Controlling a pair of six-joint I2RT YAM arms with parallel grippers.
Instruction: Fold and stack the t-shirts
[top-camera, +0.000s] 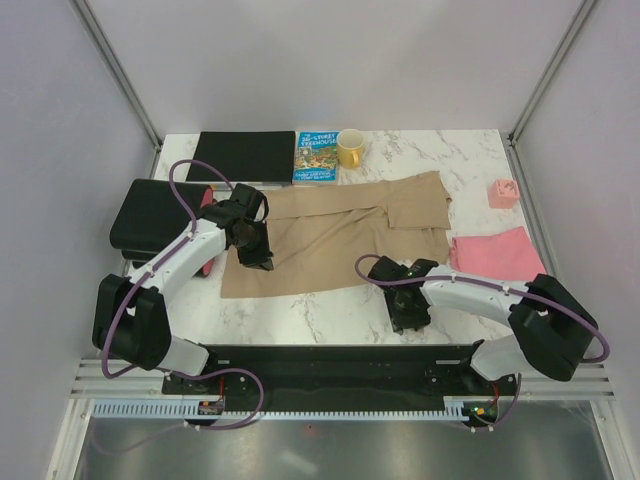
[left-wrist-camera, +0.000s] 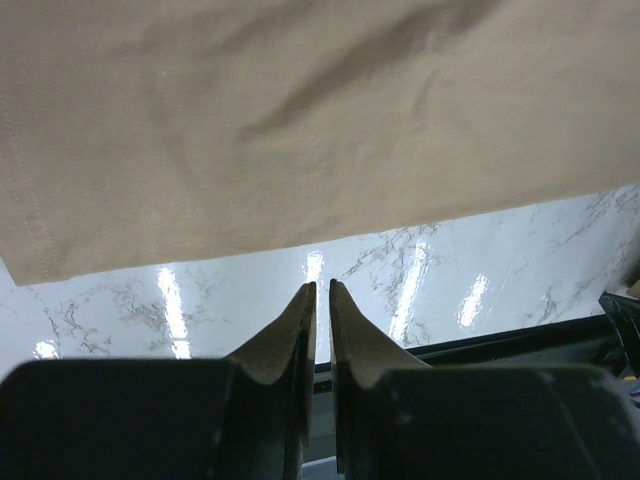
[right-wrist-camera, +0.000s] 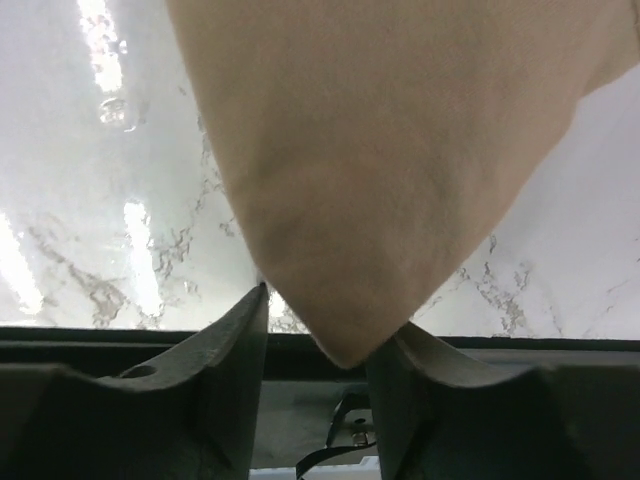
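Jaws first: on the left gripper we see the two fingers standing nearly together, a thin slit between them and nothing in it. On the right gripper they stand wide apart, with a pointed corner of the tan shirt lying loose between them.

We count two shirts, two grippers, and one each of mug, book, block, pad and drawer box. The tan shirt lies spread across the middle of the top view. The pink shirt sits folded into a rough rectangle at the right, just beside it (whether they touch we cannot tell).

Only the top view shows the pink shirt and the clutter: pad, book and mug along the upper edge, box at the left, block at the upper right. Only the wrist views show the finger gaps. The left one also catches a stitched hem at its left edge.

Both shirts are soft, matte cloth, and the tan one is creased. The table is glossy white marble with grey veins.
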